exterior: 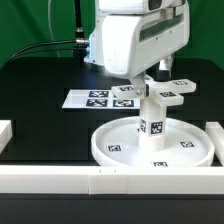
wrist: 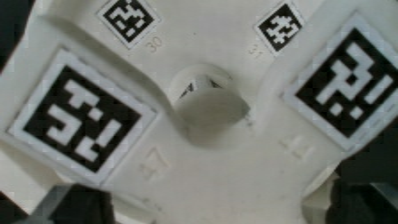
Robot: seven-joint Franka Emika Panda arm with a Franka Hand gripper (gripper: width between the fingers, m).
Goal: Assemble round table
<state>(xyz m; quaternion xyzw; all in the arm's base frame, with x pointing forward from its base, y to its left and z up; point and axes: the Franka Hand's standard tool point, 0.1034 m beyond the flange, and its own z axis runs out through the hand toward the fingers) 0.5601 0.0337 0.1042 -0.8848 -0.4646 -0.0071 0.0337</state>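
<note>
the step in hand was judged to be the fitting of the cross-shaped foot [exterior: 160, 98] onto the top of the short leg [exterior: 152, 122], which stood upright in the central hub of the large rimmed disc [exterior: 112, 148]. the disc was seen lying on the black table [exterior: 40, 110], near the white border rail [exterior: 100, 180] at the front, with the marker board [exterior: 95, 99] lying flat behind it.

in the exterior view the gripper [exterior: 143, 82] was held directly above the leg, and the foot appeared just beneath it, its arms spread toward the exterior view's right. in the wrist view the foot [wrist: 196, 110] filled the picture, two of its tagged arms seen near and the leg running down between them to the disc's hub, with the dark fingertips [wrist: 80, 205] only glimpsed at the edge.

the pincer's fingers were apart, one on either side of the foot, but whether they were clamped on it could not be told: their gripping faces were masked in one view and cropped in the other. it also could not be told whether the foot was already seated on the leg or merely touching it.

the next move was judged to call for the foot to be kept centred over the leg and turned or pressed until seated, without the leg being tipped in its hub.
</note>
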